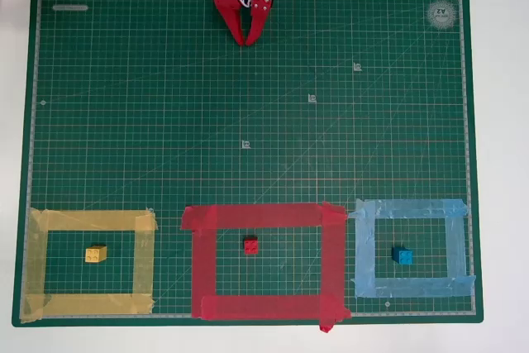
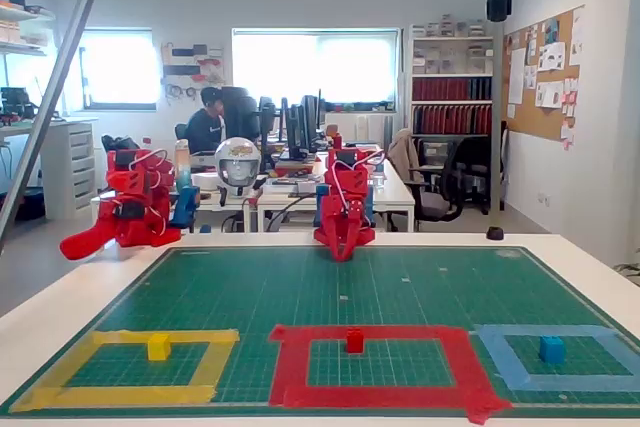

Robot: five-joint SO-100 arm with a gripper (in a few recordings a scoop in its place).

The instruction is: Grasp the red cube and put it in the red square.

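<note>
Red and folded back at the far edge of the green cutting mat (image 1: 248, 105), the claw (image 1: 247, 37) points down toward the mat with its two fingers drawn together to a narrow tip, nothing between them. In the fixed view the claw (image 2: 343, 247) hangs just above the mat's far edge, tips close together, with the arm's red body rising behind it.

From there the open middle of the mat stretches toward the near edge, well apart from the claw, where three tape frames lie in a row. In the overhead view the red square (image 1: 264, 219), the biggest of the three, sits in the centre. The red cube (image 1: 250, 245) rests inside it on the bare green, a little above and left of the frame's middle, touching none of the tape strips. In the fixed view the red cube (image 2: 354, 340) stands upright within the red square (image 2: 375, 387), nearer the far strip than the near one.

To the left in the overhead view, the yellow tape frame (image 1: 91, 221) holds a yellow cube (image 1: 96, 254) inside it. To the right, the light-blue tape frame (image 1: 411, 208) holds a blue cube (image 1: 402, 255). Both cubes lie clear of their tape.

Under the mat, the white tabletop (image 1: 500, 163) shows on all sides.
</note>
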